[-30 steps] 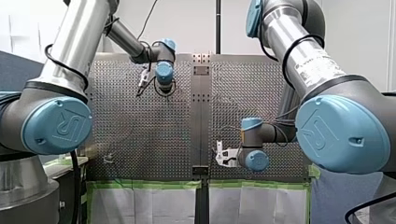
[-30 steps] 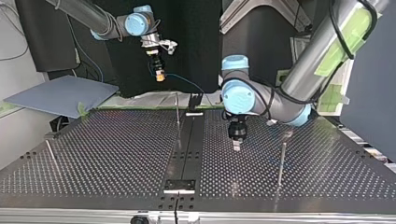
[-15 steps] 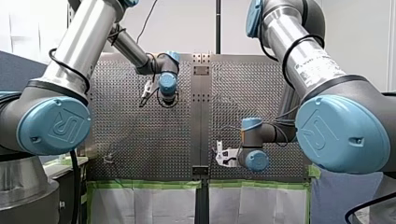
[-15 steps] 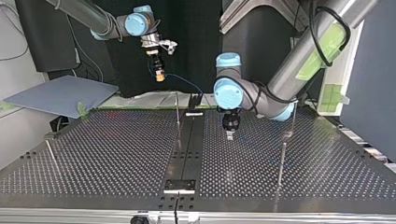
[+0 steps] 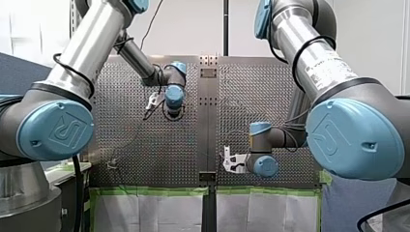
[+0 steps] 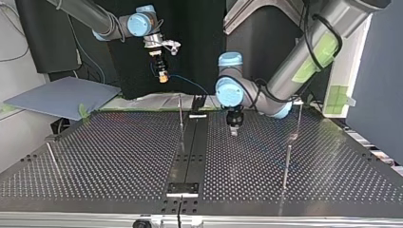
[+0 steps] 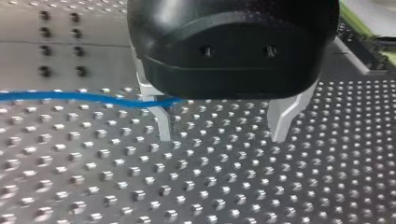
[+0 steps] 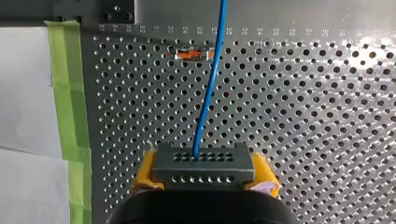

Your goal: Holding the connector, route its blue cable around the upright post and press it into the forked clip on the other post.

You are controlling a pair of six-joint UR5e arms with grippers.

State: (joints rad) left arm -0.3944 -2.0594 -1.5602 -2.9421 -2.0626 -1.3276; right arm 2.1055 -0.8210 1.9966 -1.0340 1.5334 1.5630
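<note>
Connector (image 8: 203,167) clamped in my right pincer (image 8: 204,174), blue cable (image 8: 210,93) running ahead unrouted, my left pincer (image 7: 222,134) spread wide, routing and clipping not yet done.

We see a perforated metal table (image 6: 109,156) with a dark strip (image 6: 191,142) running down its middle. In the top view a flat grey-blue board (image 6: 62,95) lies at the left, by the table's far corner. Green tape (image 8: 70,107) runs along the table's edge, with white sheets (image 8: 23,93) just beyond it
</note>
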